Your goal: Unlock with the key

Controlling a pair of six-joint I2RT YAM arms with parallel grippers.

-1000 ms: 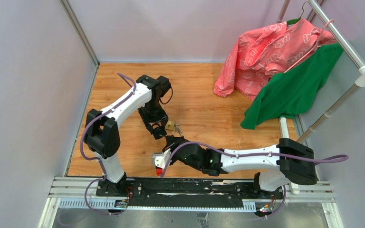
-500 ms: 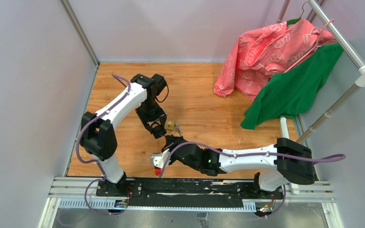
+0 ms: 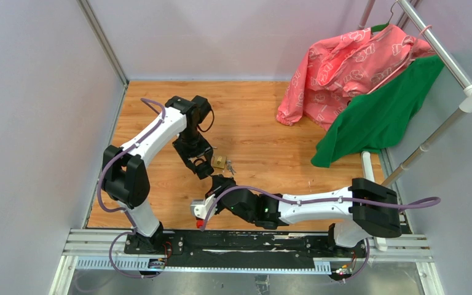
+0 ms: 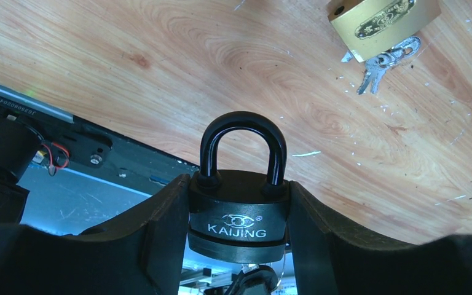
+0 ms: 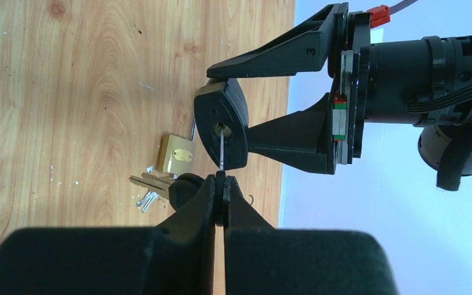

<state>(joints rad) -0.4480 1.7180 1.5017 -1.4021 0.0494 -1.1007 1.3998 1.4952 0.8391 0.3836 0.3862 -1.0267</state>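
Locked together over the wood: my left pincer [image 4: 238,184] is clamped on the black padlock [image 4: 239,224], its fingers [image 4: 160,233] pressed one to each side of the body. The closed shackle [image 4: 243,144] stands clear of the tips, and the lock is held up off the wooden table [image 4: 160,61]. My right pincer [image 5: 221,184] is pinched tight on the key [image 5: 220,150], a thin blade seen edge-on. It runs straight from my fingertips to the keyhole [image 5: 219,128] in the padlock's underside. The tip meets the slot, but I cannot tell how deep it sits. A dark rounded piece rests against one of my right fingers, and I cannot make out what it is. From above, my two pincers meet nose to nose left of the table's middle, my left arm reaching in from the far side and my right from the near side. Just beside them a brass padlock [image 3: 219,162] lies flat on the wood, with a small bunch of silver keys [image 3: 230,167] right against it. Well apart, at the far right corner, a pink garment [image 3: 344,64] and a green garment [image 3: 378,117] hang from a white rack [image 3: 445,58] and spill onto the table.
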